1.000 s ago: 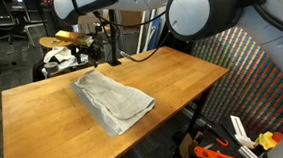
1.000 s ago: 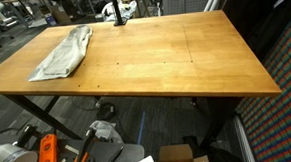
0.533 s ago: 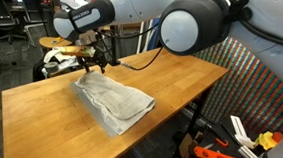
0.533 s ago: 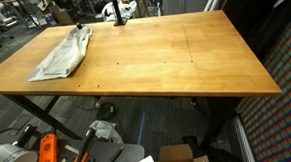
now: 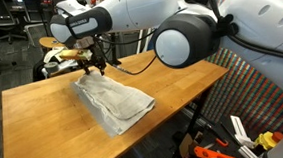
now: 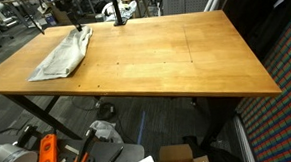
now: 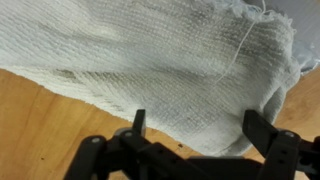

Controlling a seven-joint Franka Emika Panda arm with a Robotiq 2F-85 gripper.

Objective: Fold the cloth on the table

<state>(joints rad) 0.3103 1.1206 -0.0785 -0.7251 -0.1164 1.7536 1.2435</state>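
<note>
Shows the cloth [image 5: 113, 101] as a long rumpled heap on the bench [image 5: 34, 122], its far end directly beneath the pincer [image 5: 92, 64], spread wide and holding nothing. Fills the wrist view with the cloth's coarse weave [image 7: 150, 60] between two dark fingertips [image 7: 138, 122], a detail lost in both exterior views; cannot tell whether they touch it. Reaches over the cloth with the arm [image 5: 179, 36] from the bench's near side, pincer pointing down.

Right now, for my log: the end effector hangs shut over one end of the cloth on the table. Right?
No: the wrist view shows the end effector open, not shut, over one end of the cloth on the table.
</note>
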